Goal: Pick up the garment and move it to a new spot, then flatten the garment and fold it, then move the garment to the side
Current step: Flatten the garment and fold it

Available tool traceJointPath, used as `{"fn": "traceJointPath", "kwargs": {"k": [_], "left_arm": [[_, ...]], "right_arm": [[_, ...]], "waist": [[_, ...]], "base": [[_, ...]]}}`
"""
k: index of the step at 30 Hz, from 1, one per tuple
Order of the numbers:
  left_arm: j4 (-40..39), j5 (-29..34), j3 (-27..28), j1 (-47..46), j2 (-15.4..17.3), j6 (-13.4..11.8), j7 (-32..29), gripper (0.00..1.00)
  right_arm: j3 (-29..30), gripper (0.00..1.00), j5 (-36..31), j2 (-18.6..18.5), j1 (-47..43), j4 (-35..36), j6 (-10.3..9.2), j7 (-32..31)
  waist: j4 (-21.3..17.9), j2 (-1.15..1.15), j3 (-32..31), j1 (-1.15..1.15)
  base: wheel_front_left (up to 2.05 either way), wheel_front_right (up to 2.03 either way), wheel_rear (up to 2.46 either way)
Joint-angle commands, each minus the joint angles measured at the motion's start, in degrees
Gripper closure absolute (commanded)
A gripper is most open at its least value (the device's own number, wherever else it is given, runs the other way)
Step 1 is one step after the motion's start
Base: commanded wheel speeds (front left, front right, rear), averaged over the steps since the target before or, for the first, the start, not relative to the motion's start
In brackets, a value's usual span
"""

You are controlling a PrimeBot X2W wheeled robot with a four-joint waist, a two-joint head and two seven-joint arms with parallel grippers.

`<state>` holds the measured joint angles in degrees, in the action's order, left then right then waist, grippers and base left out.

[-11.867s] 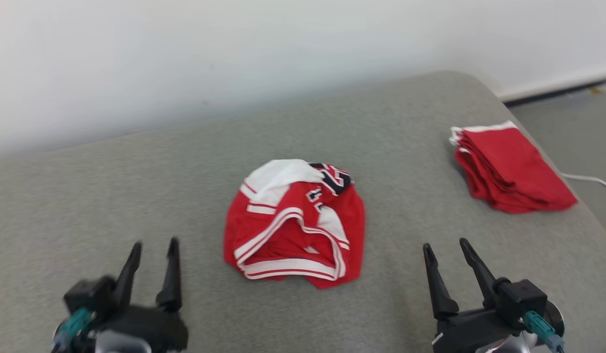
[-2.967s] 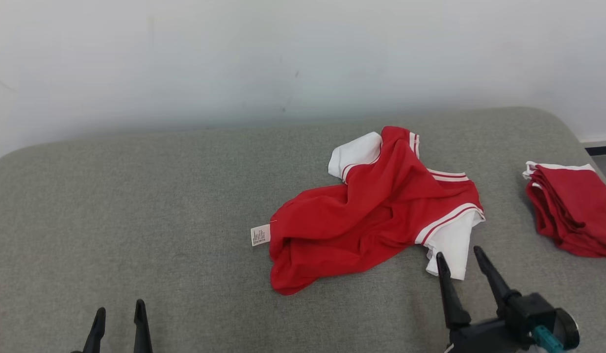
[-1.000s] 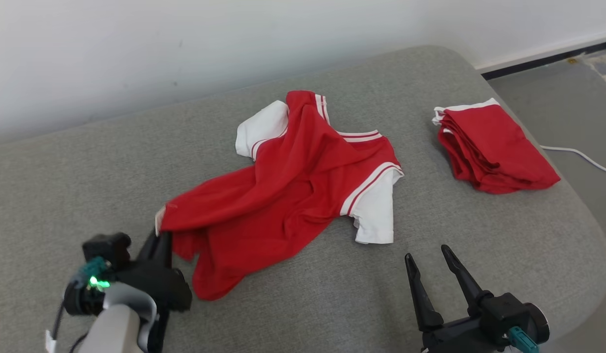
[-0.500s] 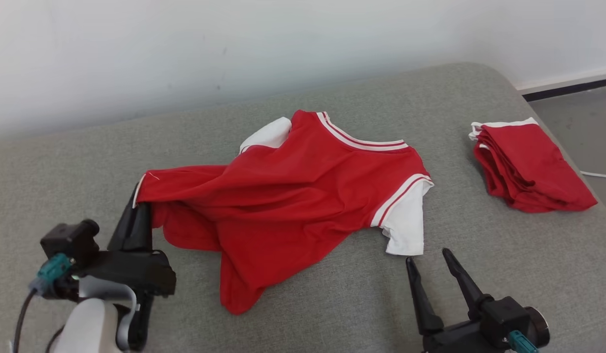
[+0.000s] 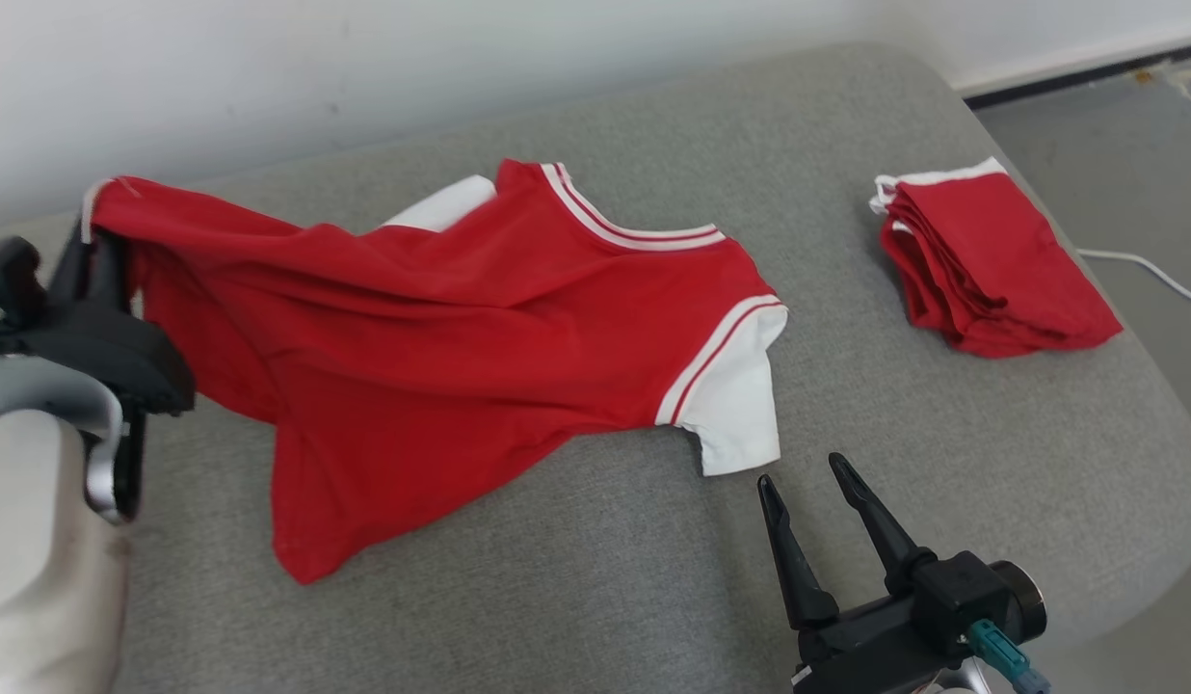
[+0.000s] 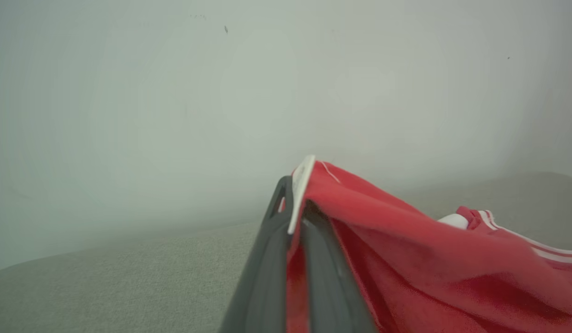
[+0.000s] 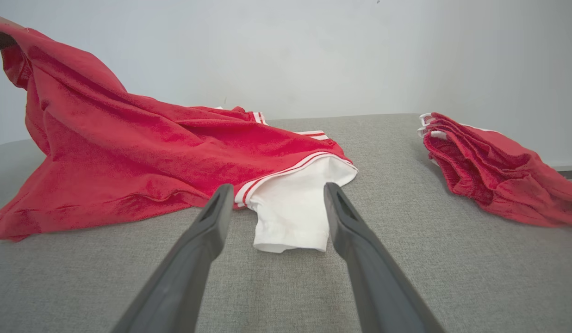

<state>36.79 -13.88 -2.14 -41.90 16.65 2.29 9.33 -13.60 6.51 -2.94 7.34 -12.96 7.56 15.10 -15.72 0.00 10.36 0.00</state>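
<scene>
Now my left gripper (image 6: 293, 203) clamps the garment (image 5: 441, 328) by its hem corner, held high to spread it; my right gripper (image 5: 800, 469) has its fingers (image 7: 193, 249) apart beside the sleeve (image 5: 735, 405).

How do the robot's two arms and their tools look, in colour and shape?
The left tool and the right tool are black, each with two long tapered fingers. A teal connector sits on the right tool's body. The left forearm is smooth pale grey.
</scene>
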Motion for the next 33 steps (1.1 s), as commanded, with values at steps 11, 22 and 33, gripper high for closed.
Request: {"fn": "traceJointPath", "kwargs": {"k": [11,22,33], "left_arm": [[10.9,0.4,0.1,-2.8,0.1,-3.0,3.2,0.0],[8.2,-1.9,-1.0,8.2,-7.8,-1.5,5.7,0.0],[-15.8,-1.3,1.0,28.9,-12.6,-1.1,5.8,0.0]], "right_arm": [[1.5,0.0,-0.7,0.1,-0.3,0.3,-0.17,0.1],[5.4,0.0,-1.2,0.0,-2.2,0.5,-0.17,0.1],[9.7,0.0,-0.7,0.0,-5.4,-0.6,-0.17,-0.2]], "waist": [[-0.5,0.0,4.0,0.0],[6.2,0.0,-0.8,0.0],[8.3,0.0,-5.5,0.0]], "base": [[0.0,0.0,0.0],[0.0,0.0,0.0],[0.0,0.0,0.0]]}}
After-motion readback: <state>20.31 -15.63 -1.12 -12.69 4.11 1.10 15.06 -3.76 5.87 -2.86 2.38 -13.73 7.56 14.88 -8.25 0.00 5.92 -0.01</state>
